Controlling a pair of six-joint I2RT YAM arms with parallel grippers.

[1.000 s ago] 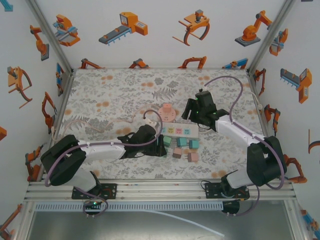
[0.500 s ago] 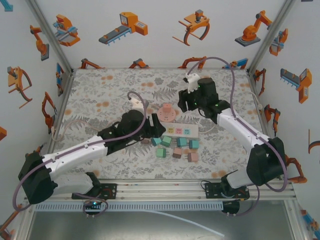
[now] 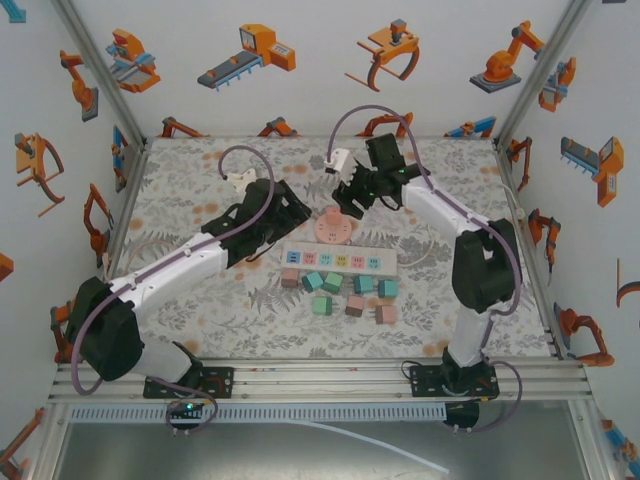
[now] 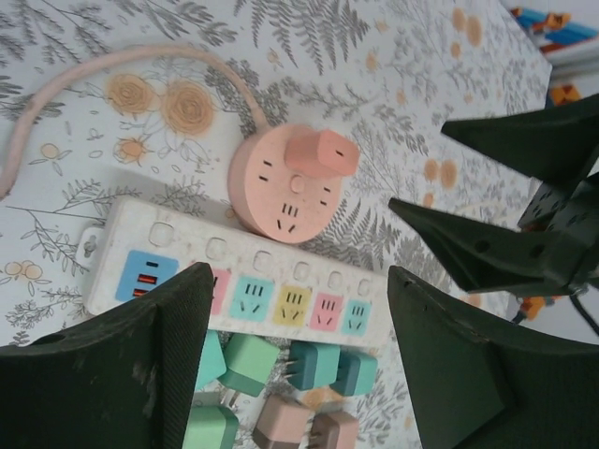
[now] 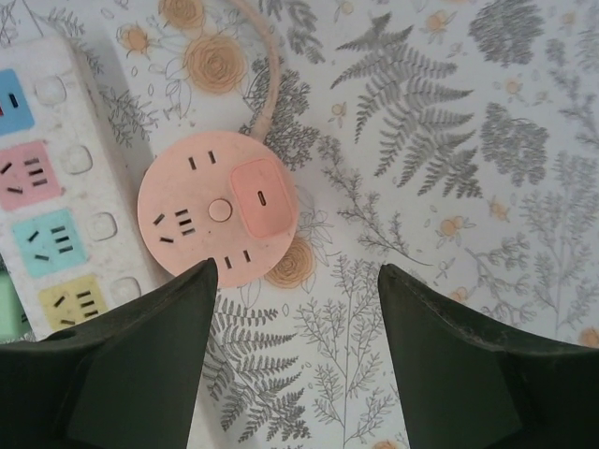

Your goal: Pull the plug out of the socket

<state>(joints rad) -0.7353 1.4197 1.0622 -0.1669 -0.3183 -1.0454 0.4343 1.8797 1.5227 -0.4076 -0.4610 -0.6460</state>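
Straight ahead of my right gripper (image 5: 298,271), its fingers spread wide, I see the pink plug (image 5: 262,196) seated in the round pink socket (image 5: 192,229). Just in front of the socket lies the white power strip (image 5: 56,187). My left gripper (image 4: 298,273), likewise spread, hovers behind that strip. Beyond stretch the fern-printed bench (image 5: 449,140) and the white walls (image 3: 300,60), dotted with orange robot pictures.

You are looking at a long white power strip (image 3: 338,261) lying on the flowery table (image 3: 200,190). Little green and brown blocks (image 3: 332,283) are sitting just beside it.
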